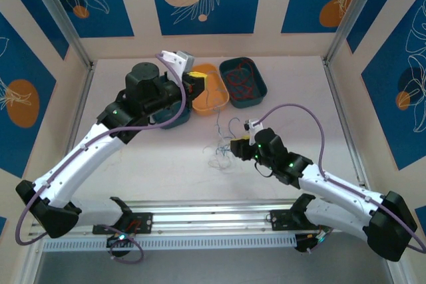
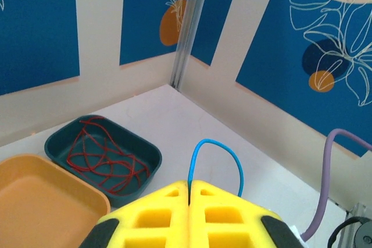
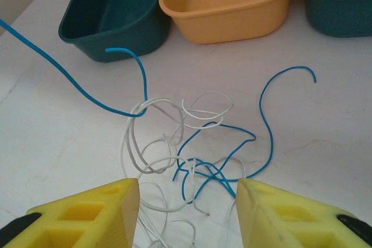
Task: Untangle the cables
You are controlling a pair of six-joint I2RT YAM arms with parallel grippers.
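The right fingers (image 3: 99,213) stand apart over the cables (image 3: 195,164), a light, springy tangle on the counter (image 3: 325,132). The left fingers (image 2: 168,213) pinch one blue wire (image 2: 214,140); free ends look easiest to grasp.

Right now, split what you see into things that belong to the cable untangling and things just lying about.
Job:
- loose tangle of thin blue and white wires, open right end effector at it
- thin blue wire pinched in the left end effector
- thin red wires in the teal plastic tray

Lying about:
- orange plastic tray
- dark teal plastic tray
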